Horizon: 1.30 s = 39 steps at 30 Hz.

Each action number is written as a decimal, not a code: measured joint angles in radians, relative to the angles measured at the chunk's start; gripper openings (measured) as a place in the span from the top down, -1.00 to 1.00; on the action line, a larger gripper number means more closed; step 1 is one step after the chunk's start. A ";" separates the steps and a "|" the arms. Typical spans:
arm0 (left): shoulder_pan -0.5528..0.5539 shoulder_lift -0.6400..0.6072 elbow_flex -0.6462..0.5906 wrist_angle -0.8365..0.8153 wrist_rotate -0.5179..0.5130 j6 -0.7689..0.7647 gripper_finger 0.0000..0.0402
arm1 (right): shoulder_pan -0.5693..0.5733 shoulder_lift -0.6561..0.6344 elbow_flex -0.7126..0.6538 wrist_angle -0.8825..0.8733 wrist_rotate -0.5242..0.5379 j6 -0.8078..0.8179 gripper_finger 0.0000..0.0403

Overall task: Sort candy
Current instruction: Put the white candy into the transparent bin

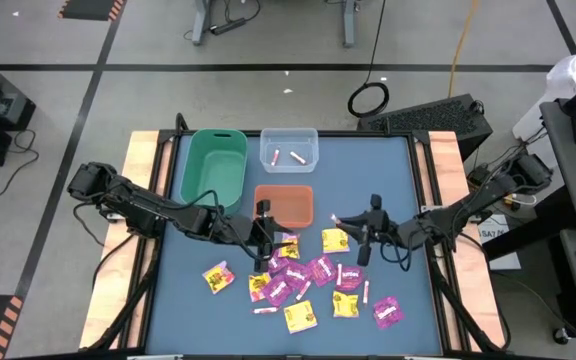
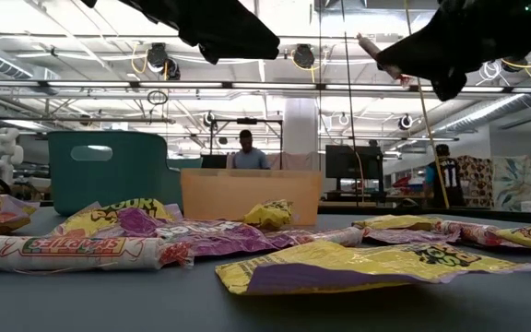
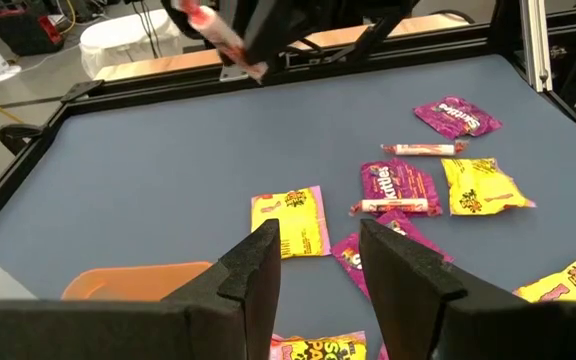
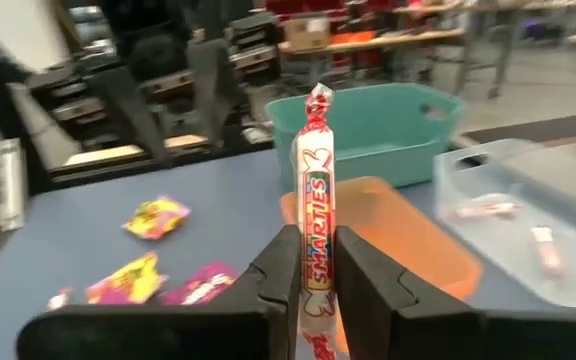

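Above the table's right half, the right gripper (image 4: 308, 268) pinches 1 pale stick (image 4: 313, 215) upright between narrow fingers, off the blue mat (image 1: 198, 310). Left gripper (image 3: 313, 262) hangs over the candy pile (image 1: 308, 280), fingers parted and holding nothing. Orange bin (image 1: 284, 204), green bin (image 1: 213, 166) and clear bin (image 1: 288, 148) sit beyond.

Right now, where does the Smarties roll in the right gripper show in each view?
High view: Smarties roll at the right gripper, just right of the orange bin.
Low view: roll near the top, right of centre, under the dark gripper.
Left wrist view: roll at the top edge, held by the far arm.
Right wrist view: roll upright, centre, between the fingers.
Shared landmark: the orange bin.
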 joint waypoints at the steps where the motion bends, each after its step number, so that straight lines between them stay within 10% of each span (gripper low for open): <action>1: 0.000 0.000 0.000 -0.001 0.000 0.000 0.28 | -0.004 0.000 0.000 -0.001 -0.030 -0.001 0.78; 27: 0.000 -0.026 0.000 -0.027 0.000 0.017 0.28 | -0.041 0.000 0.000 -0.029 -0.022 -0.293 0.78; 39: -0.025 -0.123 0.002 -0.109 -0.007 -0.005 0.28 | -0.298 0.000 0.034 0.142 0.043 -0.366 0.78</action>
